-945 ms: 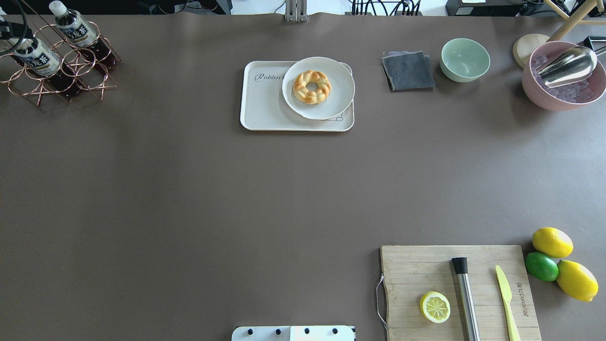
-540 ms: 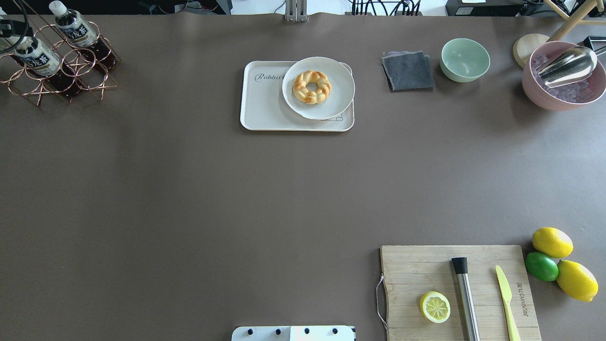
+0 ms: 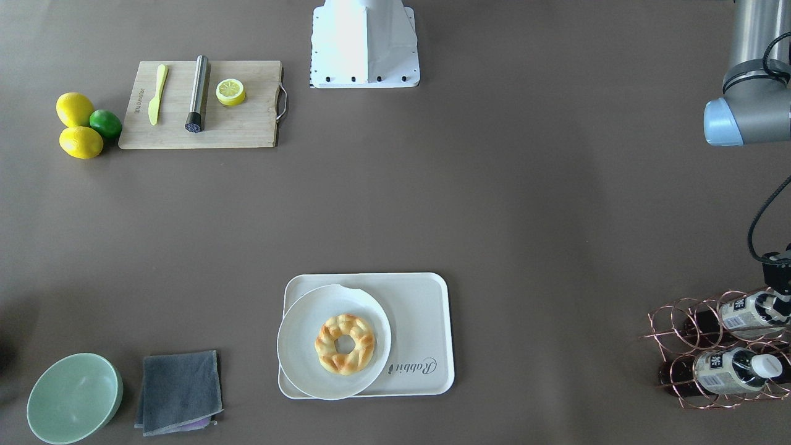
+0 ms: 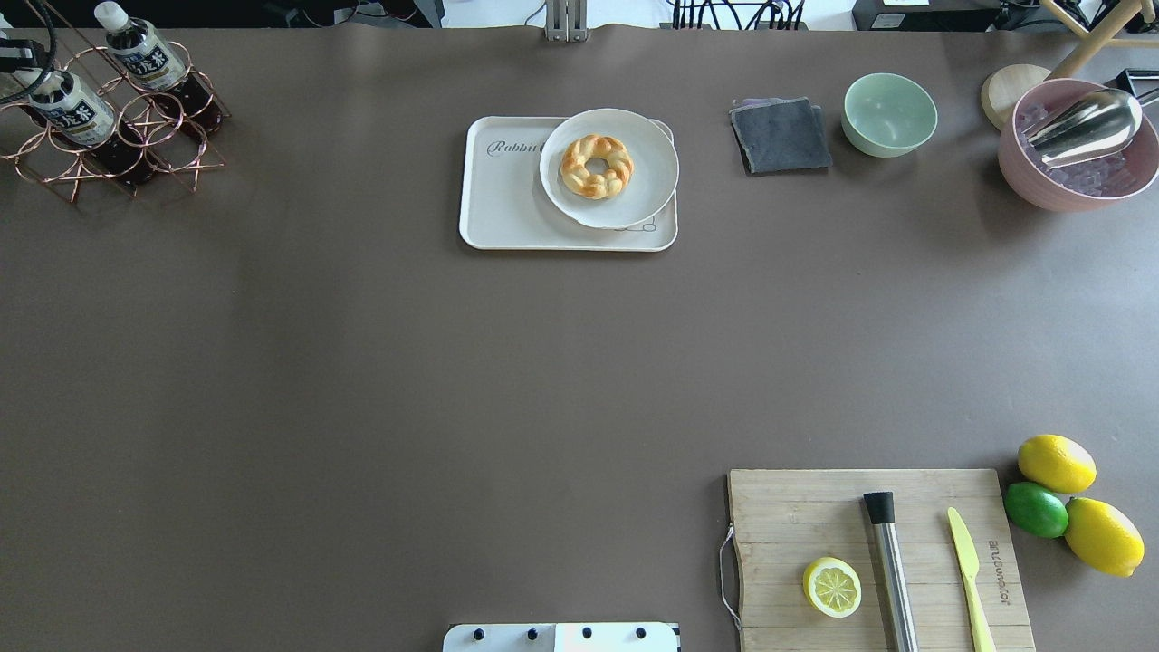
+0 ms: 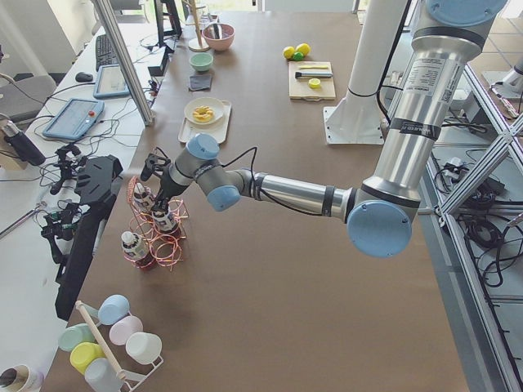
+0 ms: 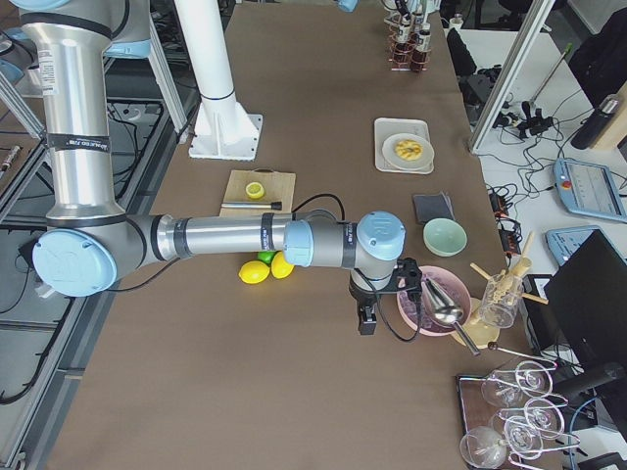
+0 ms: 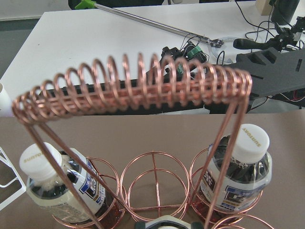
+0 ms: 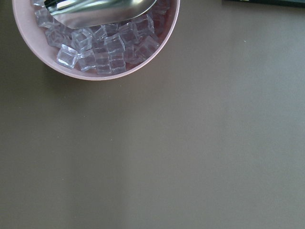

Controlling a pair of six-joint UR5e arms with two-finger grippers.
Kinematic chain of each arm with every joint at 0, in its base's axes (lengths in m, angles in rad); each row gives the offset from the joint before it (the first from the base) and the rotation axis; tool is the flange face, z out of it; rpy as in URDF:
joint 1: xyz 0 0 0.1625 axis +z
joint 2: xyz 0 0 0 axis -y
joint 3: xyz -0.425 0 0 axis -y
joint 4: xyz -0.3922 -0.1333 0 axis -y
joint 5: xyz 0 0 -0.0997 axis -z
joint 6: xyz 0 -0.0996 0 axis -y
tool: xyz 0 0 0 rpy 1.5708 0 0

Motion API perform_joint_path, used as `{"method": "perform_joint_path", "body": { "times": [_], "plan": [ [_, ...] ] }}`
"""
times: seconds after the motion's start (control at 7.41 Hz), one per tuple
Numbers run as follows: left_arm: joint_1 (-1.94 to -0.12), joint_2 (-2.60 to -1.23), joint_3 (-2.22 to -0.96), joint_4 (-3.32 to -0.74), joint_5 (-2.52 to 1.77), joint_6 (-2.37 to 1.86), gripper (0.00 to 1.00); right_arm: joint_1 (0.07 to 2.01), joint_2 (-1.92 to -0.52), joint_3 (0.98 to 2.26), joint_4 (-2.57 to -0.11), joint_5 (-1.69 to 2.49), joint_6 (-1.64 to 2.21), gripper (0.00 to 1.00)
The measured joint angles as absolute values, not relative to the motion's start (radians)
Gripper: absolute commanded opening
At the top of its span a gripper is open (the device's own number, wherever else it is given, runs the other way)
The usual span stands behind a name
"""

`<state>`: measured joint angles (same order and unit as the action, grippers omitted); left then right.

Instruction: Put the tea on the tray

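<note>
Tea [image 4: 72,109] lies cradled in the copper rack [image 7: 143,88] so it can't roll; left hand [image 5: 149,171] is at a bottle's neck in that rack, closing, grip impossible to tell.

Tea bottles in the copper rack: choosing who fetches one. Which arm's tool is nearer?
Left. The left tool hangs right at the rack holding the tea bottles; the right tool is far off beside the pink ice bowl.
</note>
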<state>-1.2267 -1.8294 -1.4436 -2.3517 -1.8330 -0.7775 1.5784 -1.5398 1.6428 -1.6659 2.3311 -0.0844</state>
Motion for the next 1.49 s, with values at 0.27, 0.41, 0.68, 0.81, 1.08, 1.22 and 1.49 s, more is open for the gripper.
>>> {"method": "perform_joint_path", "body": {
  "times": [0.27,0.41,0.68,0.81,1.08,1.22,1.49],
  "plan": [
    [-1.224,-1.831,-1.444,-2.351,-1.833,-0.782,0.00,1.578,-1.539,1.642,-1.666,2.332,-0.084,1.00],
    [-1.226,-1.836,-1.443,-2.349,-1.837,-0.784,0.00,1.578,-1.539,1.642,-1.666,2.332,-0.084,1.00],
    [-1.280,-1.864,-1.446,-2.316,-1.926,-0.774,0.00,1.578,-1.537,1.644,-1.666,2.332,-0.084,1.00],
    [-1.315,-1.878,-1.453,-2.286,-1.980,-0.770,0.00,1.579,-1.536,1.643,-1.666,2.332,-0.084,1.00],
    [-1.359,-1.892,-1.482,-2.236,-2.034,-0.766,0.00,1.578,-1.536,1.642,-1.666,2.332,-0.084,1.00],
    [-1.375,-1.898,-1.514,-2.193,-2.051,-0.757,0.00,1.578,-1.537,1.641,-1.666,2.332,-0.084,1.00],
    [-1.415,-1.906,-1.632,-2.035,-2.082,-0.699,0.00,1.578,-1.543,1.643,-1.666,2.334,-0.084,1.00]
  ]
}}
